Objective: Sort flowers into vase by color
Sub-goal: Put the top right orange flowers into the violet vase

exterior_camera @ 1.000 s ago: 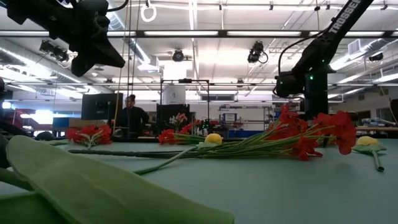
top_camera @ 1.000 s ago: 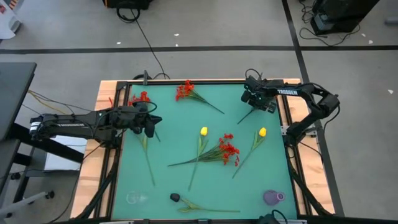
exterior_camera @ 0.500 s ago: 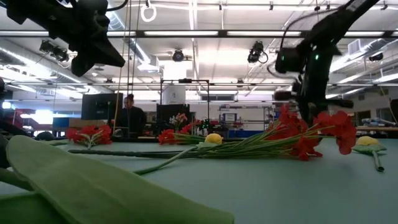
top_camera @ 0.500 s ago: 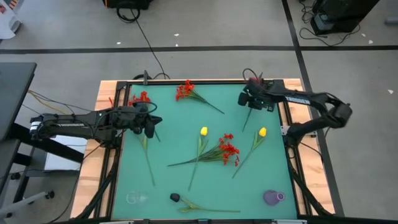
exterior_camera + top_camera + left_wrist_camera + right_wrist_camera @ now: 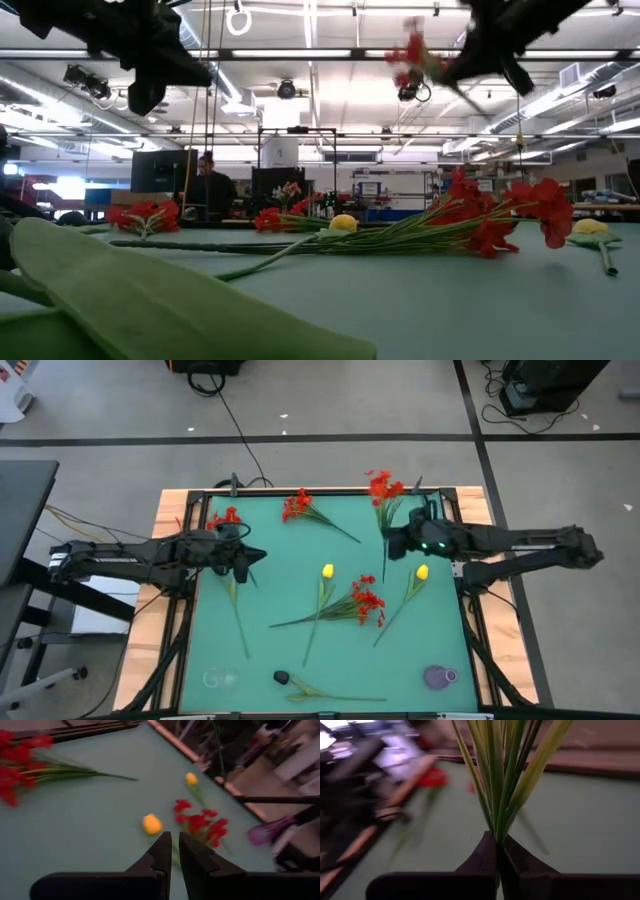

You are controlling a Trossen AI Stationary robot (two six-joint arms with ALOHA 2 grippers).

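The right gripper [image 5: 392, 543] holds a red spray [image 5: 381, 488] clamped by its stems above the table's far right, the left gripper [image 5: 243, 560] waits pinched empty, and a fast swing could slip those thin stems free.

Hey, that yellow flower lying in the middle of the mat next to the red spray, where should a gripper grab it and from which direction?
Grip the yellow flower on its bare stem, just below the head, coming straight down from above. It lies flat on the green mat, and lower down its stem meets the red spray, so the upper stretch looks the clearest for fingers to straddle.
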